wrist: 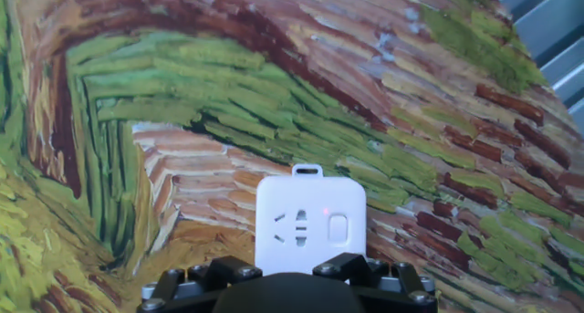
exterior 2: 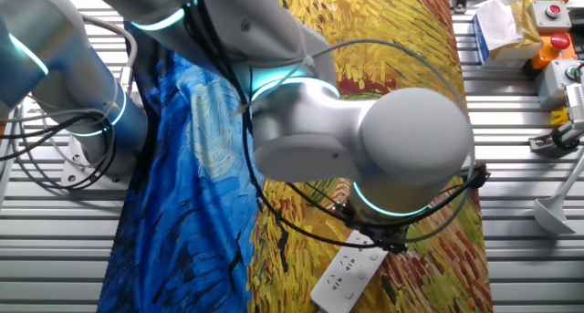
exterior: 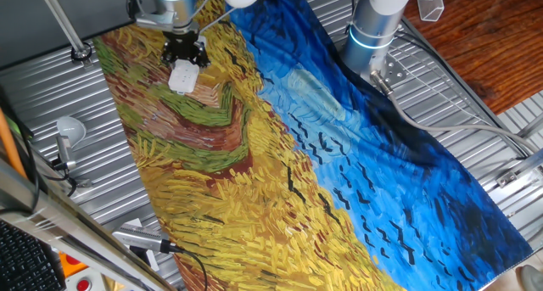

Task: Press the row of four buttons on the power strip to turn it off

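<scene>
The white power strip [exterior: 182, 76] lies on the painted cloth at the far left, and its near end [exterior 2: 349, 270] shows under the arm in the other fixed view. In the hand view its end [wrist: 310, 224] fills the lower middle, with one pale button [wrist: 338, 226] and a small red light [wrist: 326, 210] beside it. The rest of the row is hidden under the hand. My black gripper [exterior: 185, 58] hangs right over the strip's far part. The dark gripper body [wrist: 288, 290] covers the fingertips, so no gap or contact shows.
A painted cloth [exterior: 280, 147] covers the slatted metal table. A grey metal tool with a black cord [exterior: 140, 238] lies at the front left. A clear cup [exterior: 430, 2] and a second arm's base [exterior: 376, 24] stand at the back right. Orange control boxes [exterior 2: 552, 16] sit on one side.
</scene>
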